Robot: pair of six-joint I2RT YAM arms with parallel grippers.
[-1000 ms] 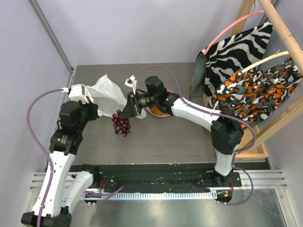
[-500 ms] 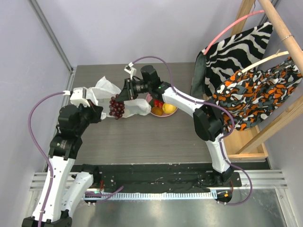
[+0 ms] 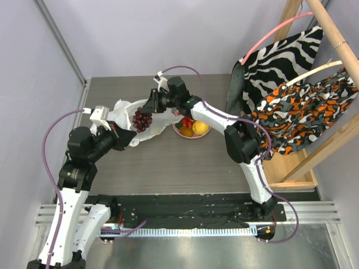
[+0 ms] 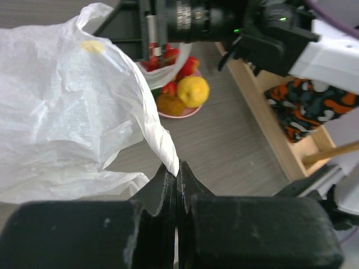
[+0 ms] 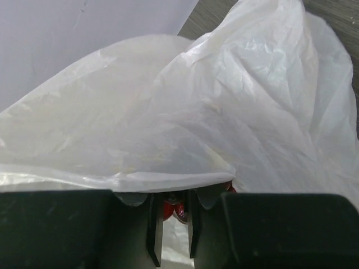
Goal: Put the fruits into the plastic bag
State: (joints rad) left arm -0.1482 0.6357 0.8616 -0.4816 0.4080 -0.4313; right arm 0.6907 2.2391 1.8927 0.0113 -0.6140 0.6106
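The translucent white plastic bag (image 3: 130,115) lies at the back left of the table. My left gripper (image 4: 178,168) is shut on a twisted handle loop of the bag (image 4: 67,106) and holds it up. My right gripper (image 3: 150,107) is shut on the dark purple grape bunch (image 3: 141,119), which hangs over the bag's mouth. In the right wrist view the grapes (image 5: 175,207) show red between the fingers, under the bag's rim (image 5: 185,129). A yellow lemon (image 3: 198,128), a red fruit (image 3: 187,121) and an orange fruit (image 3: 185,131) sit on the pink plate (image 3: 195,136).
A wooden rack (image 3: 314,67) with a zebra-striped cloth (image 3: 277,53) and an orange patterned cloth (image 3: 305,109) stands at the right. Grey walls close the back and left. The plate with fruits also shows in the left wrist view (image 4: 188,111).
My right gripper has carried the grape bunch down and back toward the bag's mouth. My left gripper has lifted the bag's handle, opening the bag toward the right arm.
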